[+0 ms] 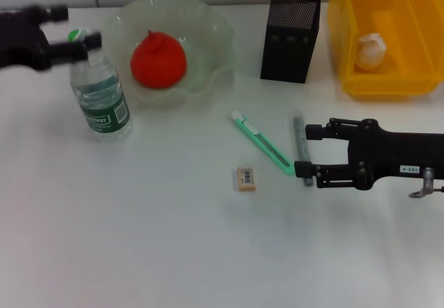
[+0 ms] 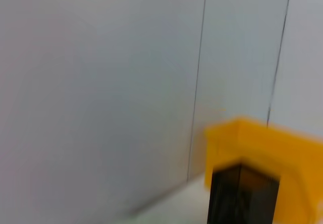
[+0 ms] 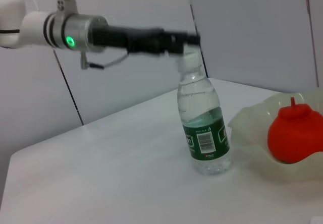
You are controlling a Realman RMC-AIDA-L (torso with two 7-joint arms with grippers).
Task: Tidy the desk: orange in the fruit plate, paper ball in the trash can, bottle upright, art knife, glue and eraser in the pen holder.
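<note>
I am holding my right gripper (image 1: pixel 305 152) open around the grey glue (image 1: pixel 301 146), beside the barcode-labelled eraser (image 1: pixel 246 178).

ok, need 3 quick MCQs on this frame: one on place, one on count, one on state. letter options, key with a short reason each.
1. Where is the orange?
A. in the fruit plate
B. in the trash can
C. on the bare desk

2. How many small items lie loose on the desk in front of the pen holder?
A. one
B. three
C. five

3. How is the bottle?
A. lying on its side
B. upright
C. inside the bin

Key:
1 A: the orange sits inside the fruit plate.
2 B: art knife, glue and eraser lie before the pen holder.
3 B: the bottle stands cap-up, left gripper at its cap.
</note>
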